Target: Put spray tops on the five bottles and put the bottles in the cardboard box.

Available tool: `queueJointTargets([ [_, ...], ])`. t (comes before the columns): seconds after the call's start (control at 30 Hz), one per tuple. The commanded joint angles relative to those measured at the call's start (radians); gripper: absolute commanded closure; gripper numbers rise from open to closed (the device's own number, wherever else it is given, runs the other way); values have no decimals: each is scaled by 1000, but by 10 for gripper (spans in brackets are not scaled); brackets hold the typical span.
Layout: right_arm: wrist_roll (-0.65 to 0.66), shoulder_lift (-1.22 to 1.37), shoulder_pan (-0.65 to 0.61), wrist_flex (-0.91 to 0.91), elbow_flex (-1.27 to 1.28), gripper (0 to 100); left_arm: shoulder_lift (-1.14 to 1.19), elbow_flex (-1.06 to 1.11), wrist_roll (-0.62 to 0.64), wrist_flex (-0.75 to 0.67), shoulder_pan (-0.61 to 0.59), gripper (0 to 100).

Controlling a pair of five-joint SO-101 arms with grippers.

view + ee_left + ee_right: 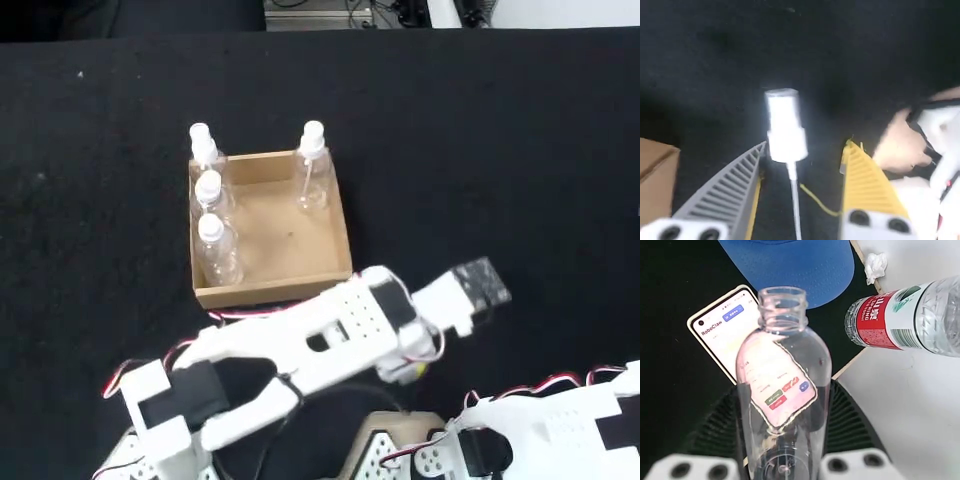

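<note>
1. The cardboard box (270, 287) sits on the black table (500, 150), left of centre.
2. Three topped bottles (207, 190) stand in a row along the box's left wall. A fourth topped bottle (312, 165) stands in its far right corner.
3. The left arm (330, 335) lies across the near side of the table, just beside the box's near right corner.
4. The left gripper (805, 145) is about half open. A loose spray top (785, 125) sits between its grey and yellow fingers, closer to the grey one, with its thin tube running back toward the gripper.
5. The right arm (560, 420) is at the near right edge.
6. The right gripper (787, 395) pinches a clear bottle (782, 370) from both sides. The bottle's neck is open, with no top on it.
7. Behind that bottle lie a phone (725, 325), a blue cap (790, 265), a water bottle (905, 315) on its side and a crumpled tissue (876, 265).
</note>
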Motion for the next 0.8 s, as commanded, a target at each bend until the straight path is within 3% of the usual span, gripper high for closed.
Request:
queueJointTargets([
  [0.0, 8, -7, 15, 2, -13, 987, -5, -70, 29, -12, -31, 780],
  [0.3, 8, -7, 17, 2, -12, 987, 198, -79, 28, -100, -58, 780],
  [0.57, 8, -7, 17, 2, -12, 987, 244, -125, 28, -98, -39, 780],
  [0.77, 8, -7, 17, -2, -12, 987, 245, -128, 29, -21, -12, 786],
])
